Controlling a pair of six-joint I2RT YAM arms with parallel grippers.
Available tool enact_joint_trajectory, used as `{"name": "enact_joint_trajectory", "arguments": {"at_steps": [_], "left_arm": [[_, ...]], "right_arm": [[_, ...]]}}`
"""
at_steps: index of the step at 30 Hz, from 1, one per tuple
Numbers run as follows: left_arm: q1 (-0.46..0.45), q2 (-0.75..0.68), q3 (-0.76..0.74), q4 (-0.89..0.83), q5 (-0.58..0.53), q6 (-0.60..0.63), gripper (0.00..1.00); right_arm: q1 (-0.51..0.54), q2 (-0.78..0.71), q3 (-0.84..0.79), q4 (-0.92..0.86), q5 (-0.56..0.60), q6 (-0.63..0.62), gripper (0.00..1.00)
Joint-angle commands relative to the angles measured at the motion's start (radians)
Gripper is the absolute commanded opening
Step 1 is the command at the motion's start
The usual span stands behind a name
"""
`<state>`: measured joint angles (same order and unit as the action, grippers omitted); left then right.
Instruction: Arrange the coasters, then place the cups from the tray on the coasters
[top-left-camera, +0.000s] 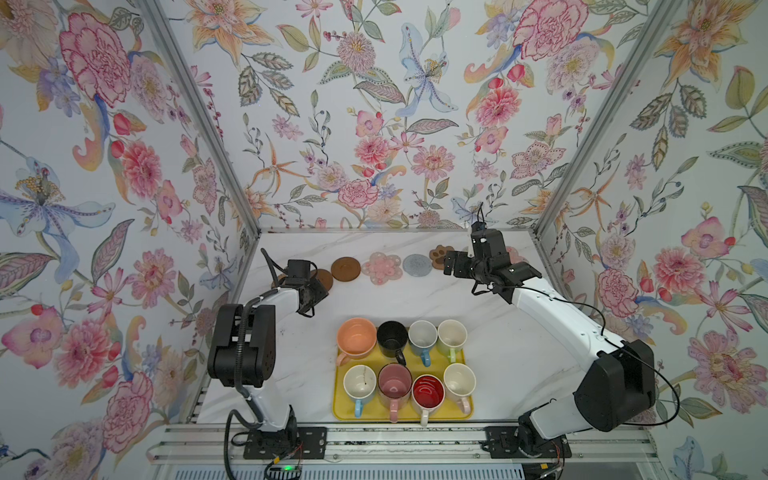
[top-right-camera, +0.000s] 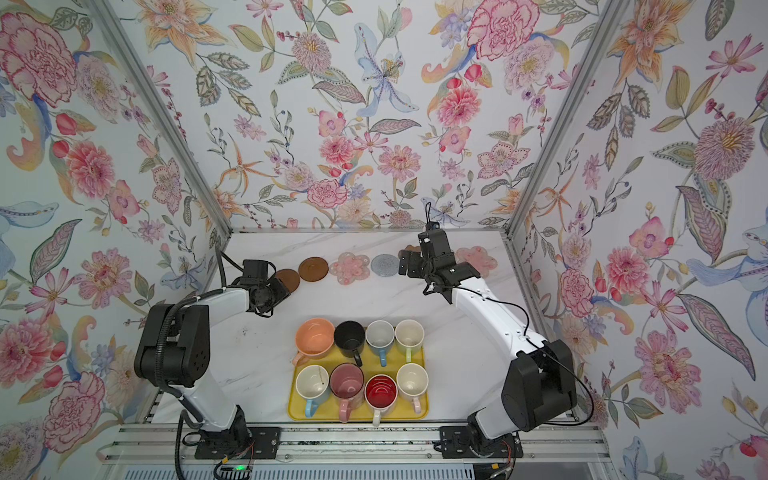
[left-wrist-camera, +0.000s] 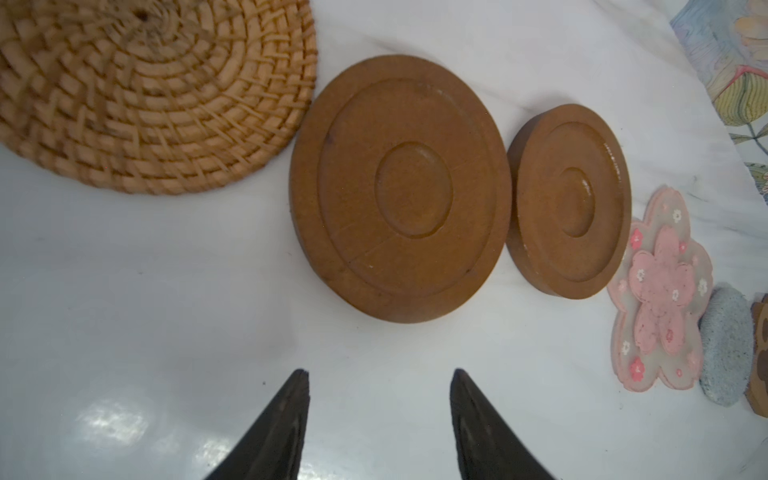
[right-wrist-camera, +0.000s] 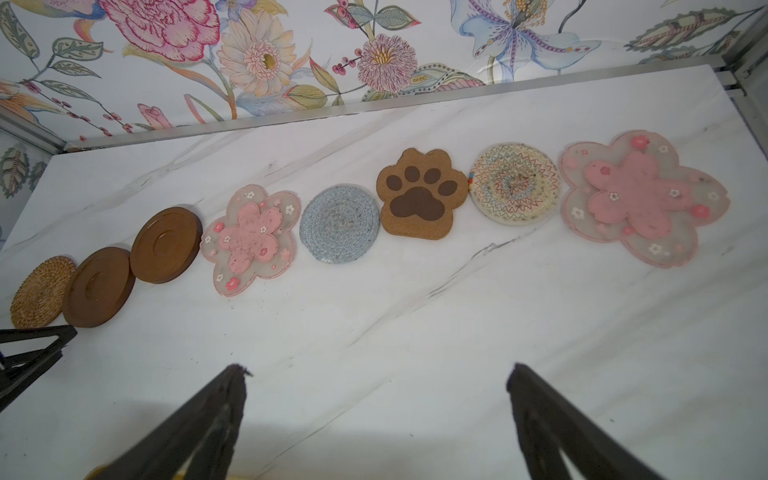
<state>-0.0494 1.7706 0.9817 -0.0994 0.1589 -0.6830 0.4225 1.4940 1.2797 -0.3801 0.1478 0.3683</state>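
**Coasters laid out; no cup moved yet**

1. Table (top-left-camera: 507, 365). White marble top that carries everything below.
2. Tray (top-left-camera: 341, 409). Yellow, at the front middle between the two arm bases. Full.
3. Right gripper (right-wrist-camera: 377, 368). Fingers spread wide with nothing between them, raised over bare table in front of the row of coasters.
4. Left gripper (left-wrist-camera: 380, 372). Fingers partly apart and empty, over bare table just short of the first brown disc (left-wrist-camera: 399, 195).
5. Cups. Eight, all upright on the tray in two rows of four.
   - Back row: peach cup (top-left-camera: 356, 336), black cup (top-left-camera: 392, 337), white cup with a blue handle (top-left-camera: 422, 336), white cup with a green handle (top-left-camera: 452, 336).
   - Front row: second blue-handled white cup (top-left-camera: 360, 381), pink cup (top-left-camera: 395, 383), red-lined cup (top-left-camera: 428, 391), white cup with a pink handle (top-left-camera: 459, 380).
6. Coasters. Eight, in one line along the back of the table, well apart from the tray and all bare.
   - In order: rattan mat (right-wrist-camera: 41, 291), the first brown disc, second brown disc (right-wrist-camera: 166, 245), pink flower (right-wrist-camera: 249, 239), grey round (right-wrist-camera: 340, 223), brown paw (right-wrist-camera: 419, 197), pale zigzag round (right-wrist-camera: 514, 183), second pink flower (right-wrist-camera: 642, 197).

Status, as judged:
- Arranging looks finished or nearly so.
- The rattan end is crowded, since the discs touch each other and the mat sits just beside them. Those three may want spreading.
- Placing has not begun, and eight cups are left to carry.
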Motion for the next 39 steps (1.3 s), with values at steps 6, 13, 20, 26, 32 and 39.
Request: {"name": "enact_joint_trajectory", "arguments": {"at_steps": [6,13,20,26,32,39], "left_arm": [[-0.008,0.06,0.04,0.03,0.007,-0.02,0.57],[-0.007,0.111,0.07,0.04,-0.021,-0.009,0.56],[-0.004,0.166,0.133,0.041,-0.029,0.002,0.56],[0.011,0.193,0.192,0.029,-0.014,0.021,0.56],[0.016,0.108,0.168,0.026,0.015,0.032,0.58],[0.017,-0.143,0.171,-0.049,0.031,0.126,0.67]], "right_arm": [[-0.01,-0.039,-0.014,-0.006,0.02,0.01,0.99],[-0.013,-0.049,-0.02,-0.011,0.024,0.009,0.99],[-0.016,-0.072,-0.025,-0.03,0.037,0.011,0.99],[-0.016,-0.114,-0.039,-0.072,0.059,0.018,0.99],[-0.013,-0.175,-0.074,-0.188,0.028,0.051,0.99],[0.079,-0.334,-0.133,-0.476,-0.006,0.154,0.99]]}}
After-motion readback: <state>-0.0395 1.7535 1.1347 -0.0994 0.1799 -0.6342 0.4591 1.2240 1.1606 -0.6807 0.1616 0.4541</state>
